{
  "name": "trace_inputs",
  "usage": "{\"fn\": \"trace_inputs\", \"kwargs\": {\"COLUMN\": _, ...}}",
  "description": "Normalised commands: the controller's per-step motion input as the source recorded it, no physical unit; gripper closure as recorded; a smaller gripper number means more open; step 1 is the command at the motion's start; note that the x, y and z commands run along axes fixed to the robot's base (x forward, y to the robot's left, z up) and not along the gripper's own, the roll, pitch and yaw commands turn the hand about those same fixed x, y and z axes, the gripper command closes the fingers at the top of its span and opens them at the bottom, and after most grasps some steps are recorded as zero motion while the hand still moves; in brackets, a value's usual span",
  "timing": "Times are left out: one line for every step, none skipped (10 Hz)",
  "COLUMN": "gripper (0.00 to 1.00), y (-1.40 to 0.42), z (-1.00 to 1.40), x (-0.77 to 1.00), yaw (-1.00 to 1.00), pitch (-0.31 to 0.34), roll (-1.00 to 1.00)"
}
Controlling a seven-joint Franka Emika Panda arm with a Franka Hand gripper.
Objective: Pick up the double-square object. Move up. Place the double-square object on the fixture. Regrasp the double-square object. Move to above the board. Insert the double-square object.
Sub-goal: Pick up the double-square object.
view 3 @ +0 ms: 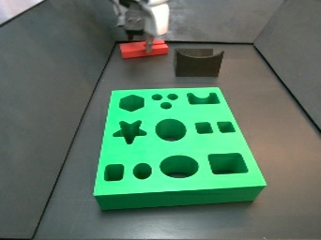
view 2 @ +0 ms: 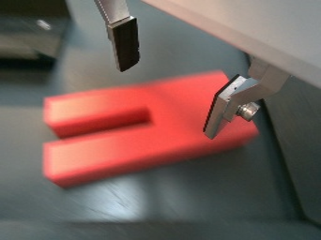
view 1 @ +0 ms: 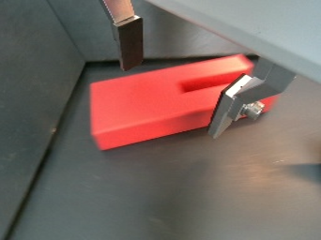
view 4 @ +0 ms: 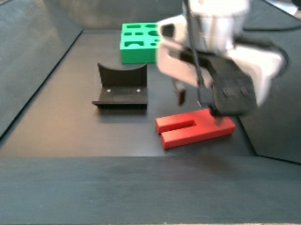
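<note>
The double-square object (view 1: 157, 98) is a red block lying flat on the dark floor, its slot showing in both wrist views (view 2: 138, 131). It lies at the far end in a side view (view 3: 142, 49) and near the front in a side view (view 4: 194, 128). My gripper (view 1: 175, 89) hangs just above it, open, with one finger (view 1: 129, 42) beyond its far edge and the other by its near edge; nothing is between them (view 2: 172, 80). The fixture (view 3: 198, 62) (view 4: 121, 85) stands beside the block. The green board (view 3: 175, 141) lies apart (view 4: 141, 40).
Dark walls enclose the floor; one wall runs close behind the red block (view 1: 51, 37). The gripper body (view 4: 217, 53) looms over the block and hides part of it in a side view.
</note>
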Motion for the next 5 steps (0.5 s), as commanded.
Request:
{"fn": "trace_inputs", "kwargs": {"gripper": 0.00, "y": 0.22, "z": -0.77, "x": -0.62, "yaw": -0.30, "pitch": -0.161, "roll": 0.06}}
{"fn": "trace_inputs", "kwargs": {"gripper": 0.00, "y": 0.06, "z": -0.85, "x": -0.55, "yaw": -0.36, "pitch": -0.189, "roll": 0.00}}
{"fn": "trace_inputs", "kwargs": {"gripper": 0.00, "y": -0.04, "z": -0.87, "x": -0.19, "yaw": -0.32, "pitch": -0.204, "roll": -0.03}}
{"fn": "trace_inputs", "kwargs": {"gripper": 0.00, "y": -0.10, "z": -0.85, "x": 0.00, "yaw": -0.28, "pitch": -0.213, "roll": -0.03}}
{"fn": "trace_inputs", "kwargs": {"gripper": 0.00, "y": -0.10, "z": -0.79, "x": 0.08, "yaw": -0.24, "pitch": -0.230, "roll": -0.04}}
